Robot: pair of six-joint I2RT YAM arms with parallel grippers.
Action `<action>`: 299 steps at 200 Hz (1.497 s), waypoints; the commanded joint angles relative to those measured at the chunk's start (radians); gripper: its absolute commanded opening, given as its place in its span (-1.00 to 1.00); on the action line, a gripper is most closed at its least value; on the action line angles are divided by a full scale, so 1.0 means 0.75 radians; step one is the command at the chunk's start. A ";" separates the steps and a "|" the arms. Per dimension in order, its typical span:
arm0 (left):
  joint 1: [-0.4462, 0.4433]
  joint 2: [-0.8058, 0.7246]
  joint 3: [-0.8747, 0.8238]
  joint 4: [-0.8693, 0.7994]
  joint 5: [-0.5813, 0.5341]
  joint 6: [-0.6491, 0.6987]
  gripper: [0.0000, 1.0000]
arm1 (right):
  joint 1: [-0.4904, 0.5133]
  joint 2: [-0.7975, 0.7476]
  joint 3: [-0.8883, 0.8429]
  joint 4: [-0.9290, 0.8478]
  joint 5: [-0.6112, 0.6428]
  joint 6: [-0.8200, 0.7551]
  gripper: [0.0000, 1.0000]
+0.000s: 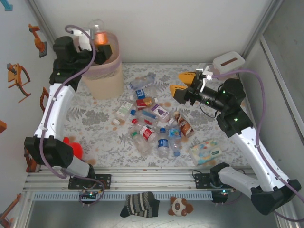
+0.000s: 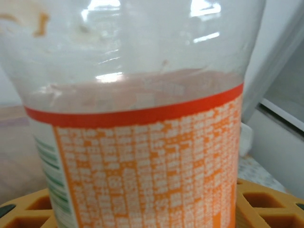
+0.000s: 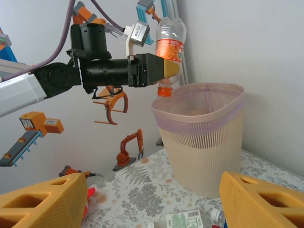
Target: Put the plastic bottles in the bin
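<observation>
My left gripper [image 1: 101, 45] is shut on a clear bottle with an orange label [image 1: 98, 29]. It holds the bottle upside down over the beige bin with a pink liner [image 1: 104, 85]. In the right wrist view the bottle [image 3: 169, 45] hangs cap-down just above the bin's [image 3: 204, 156] far-left rim. In the left wrist view the orange-labelled bottle [image 2: 142, 142] sits close up between the yellow fingers [image 2: 266, 204]. Several plastic bottles [image 1: 152, 121] lie heaped mid-table. My right gripper [image 1: 183, 81] hovers open and empty above the table, right of the heap. A green-labelled bottle [image 3: 183, 222] shows at the bottom of its wrist view.
A pastel wipes pack [image 1: 206, 152] lies near the front right. A white tissue box [image 1: 228, 61] sits in the back right corner. A red toy [image 1: 71, 145] rests by the left arm. A striped sock [image 1: 139, 204] and a plush [image 1: 180, 206] lie beyond the front rail.
</observation>
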State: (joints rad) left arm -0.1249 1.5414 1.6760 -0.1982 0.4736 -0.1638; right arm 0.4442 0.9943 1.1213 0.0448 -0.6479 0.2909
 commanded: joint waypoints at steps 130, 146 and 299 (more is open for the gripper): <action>0.130 0.701 0.777 -0.524 -0.390 -0.016 -0.09 | 0.009 -0.068 0.055 -0.086 0.090 -0.040 0.44; 0.116 0.782 0.877 -0.616 -0.420 0.020 -0.10 | 0.009 -0.066 0.057 -0.090 0.093 -0.037 0.44; 0.067 1.088 1.036 -0.952 -0.597 0.098 0.11 | 0.011 -0.027 0.065 -0.103 0.097 -0.022 0.43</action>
State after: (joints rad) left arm -0.0795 2.3234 2.4218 -0.8547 0.0322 -0.1131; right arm 0.4442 0.9722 1.1419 -0.0414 -0.5819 0.2756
